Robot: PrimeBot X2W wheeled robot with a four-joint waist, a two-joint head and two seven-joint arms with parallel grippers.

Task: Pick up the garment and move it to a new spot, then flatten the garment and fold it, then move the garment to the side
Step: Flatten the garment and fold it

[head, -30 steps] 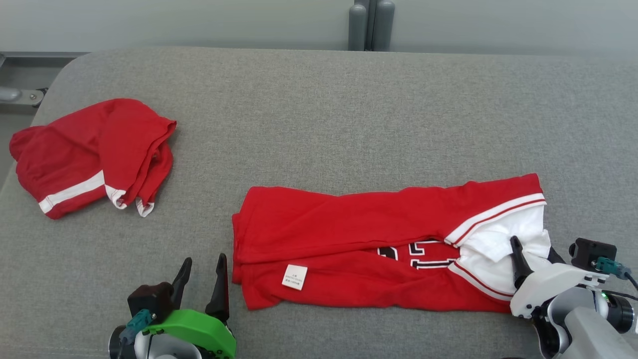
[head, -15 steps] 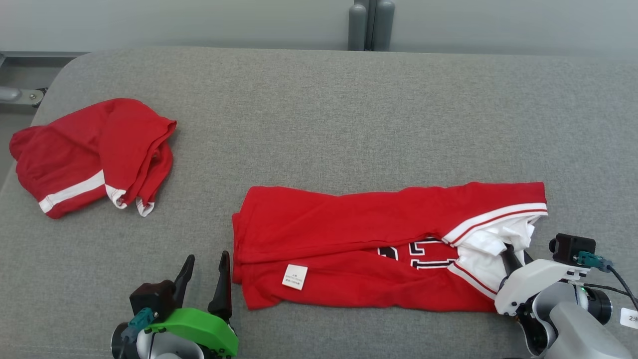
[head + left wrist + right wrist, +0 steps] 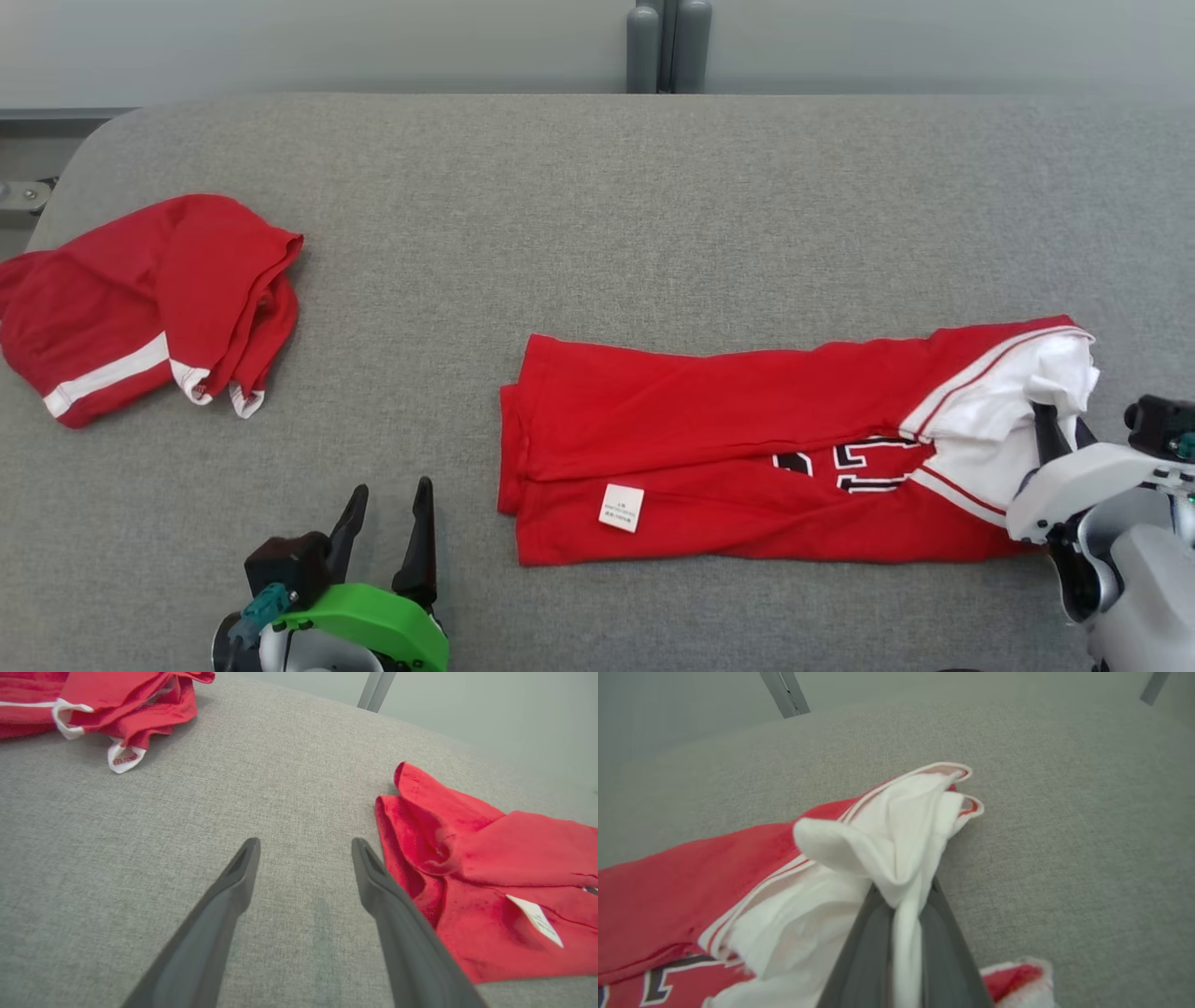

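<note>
Two red cloths on coarse grey woven surface (image 3: 597, 215): long folded garment (image 3: 728, 439) centre-right, crumpled heap (image 3: 140, 299) far left. Right claw (image 3: 1057, 425) pinched shut on garment's bunched white end; left claw (image 3: 392, 487) spread wide, empty, near its other end.
</note>
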